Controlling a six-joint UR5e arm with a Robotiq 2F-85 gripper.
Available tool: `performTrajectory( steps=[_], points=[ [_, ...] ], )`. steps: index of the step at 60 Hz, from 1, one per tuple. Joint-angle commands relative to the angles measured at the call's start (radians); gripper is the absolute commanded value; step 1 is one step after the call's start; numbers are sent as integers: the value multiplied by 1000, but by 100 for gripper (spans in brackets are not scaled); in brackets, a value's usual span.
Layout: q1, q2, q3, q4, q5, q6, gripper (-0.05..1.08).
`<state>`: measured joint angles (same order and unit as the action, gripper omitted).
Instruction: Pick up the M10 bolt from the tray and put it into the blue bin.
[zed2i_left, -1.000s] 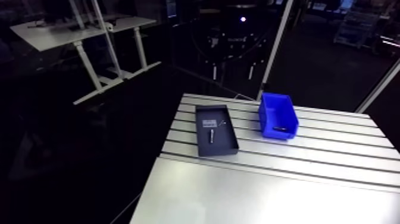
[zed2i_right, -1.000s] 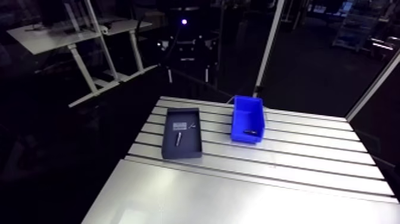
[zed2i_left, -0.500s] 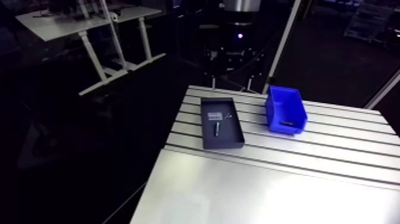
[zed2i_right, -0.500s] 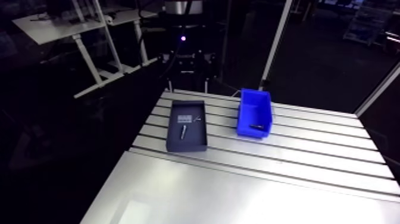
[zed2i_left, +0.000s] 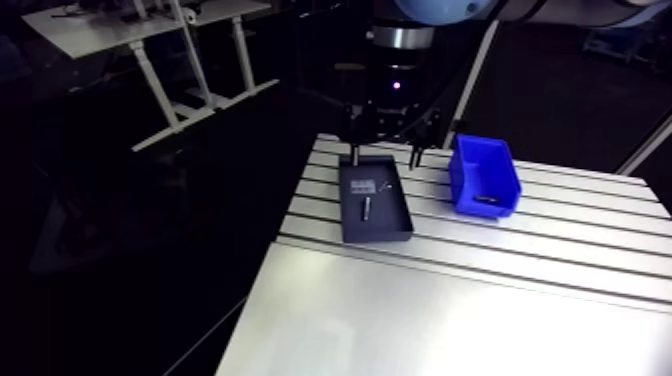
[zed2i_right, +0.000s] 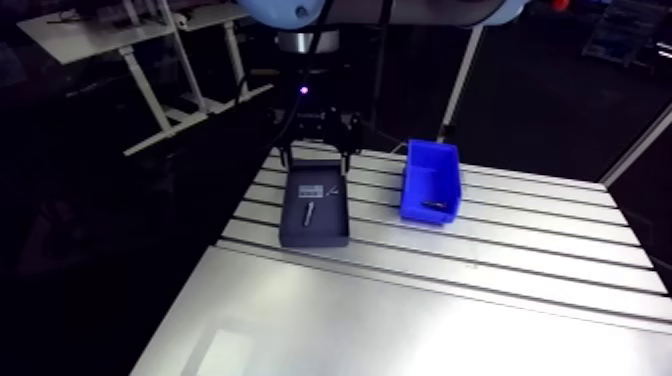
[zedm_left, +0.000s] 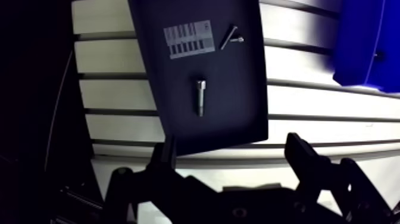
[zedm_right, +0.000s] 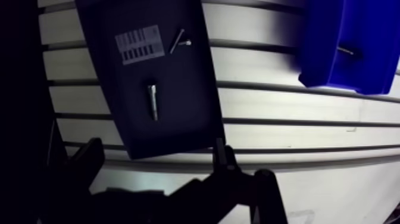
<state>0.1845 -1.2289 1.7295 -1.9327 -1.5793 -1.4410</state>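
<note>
A dark tray (zedm_left: 238, 101) lies on the slotted table, and a single M10 bolt (zedm_left: 201, 97) rests along its middle. Past the bolt, at the tray's end, are a slim dark screw (zedm_left: 228, 36), a small silver screw (zedm_left: 237, 40) and a striped label card (zedm_left: 189, 39). The blue bin (zed2i_left: 483, 178) stands beside the tray and holds one dark bolt (zedm_right: 347, 51). My gripper (zedm_left: 233, 152) is open with nothing between its fingers; the tray's edge and the bolt lie ahead of it. In the arm view the gripper (zed2i_left: 384, 156) hovers over the tray's far end.
The slotted aluminium table (zed2i_left: 560, 250) stretches to the right of the bin, and a smooth plate (zed2i_left: 450, 320) covers its near part. The table's left edge runs close beside the tray (zed2i_left: 375, 225), with a dark drop beyond it.
The gripper has come down into the arm view and now hangs over the tray's far end. The arm view has shifted with the arm. Tray, bolts and bin have stayed put.
</note>
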Motion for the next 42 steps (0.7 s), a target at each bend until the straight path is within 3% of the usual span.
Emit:
performTrajectory(
  steps=[1, 23, 42],
  points=[
    [8, 22, 17, -13, -1, 43, 1],
    [33, 68, 23, -62, 0, 51, 2],
    [33, 82, 35, -77, -1, 49, 44]
  ],
)
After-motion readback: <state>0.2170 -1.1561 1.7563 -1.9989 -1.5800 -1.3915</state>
